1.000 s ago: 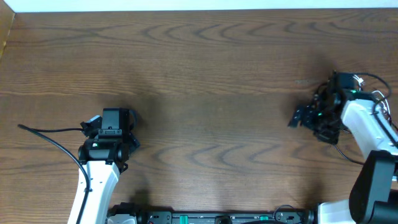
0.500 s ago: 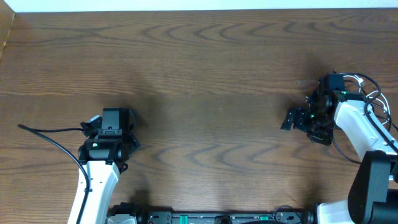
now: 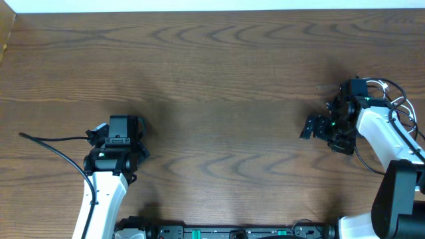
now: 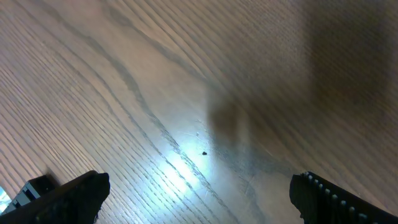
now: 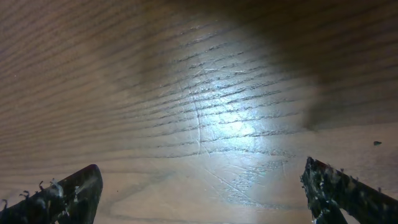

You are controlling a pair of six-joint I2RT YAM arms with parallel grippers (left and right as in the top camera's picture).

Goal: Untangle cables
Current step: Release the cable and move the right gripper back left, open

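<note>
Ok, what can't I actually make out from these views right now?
- Overhead: the thin white and black cord loops sit partly behind the white right arm, near the frame edge. Their plugs and crossings are too small to tell.
- Wrist views: the open left gripper and open right gripper frame only the bare brown wooden table. No cords in frame.

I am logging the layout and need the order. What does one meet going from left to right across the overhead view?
thin black cord → left gripper, open → bare wooden table → right gripper, open → loops of white and black cord by the right arm
</note>
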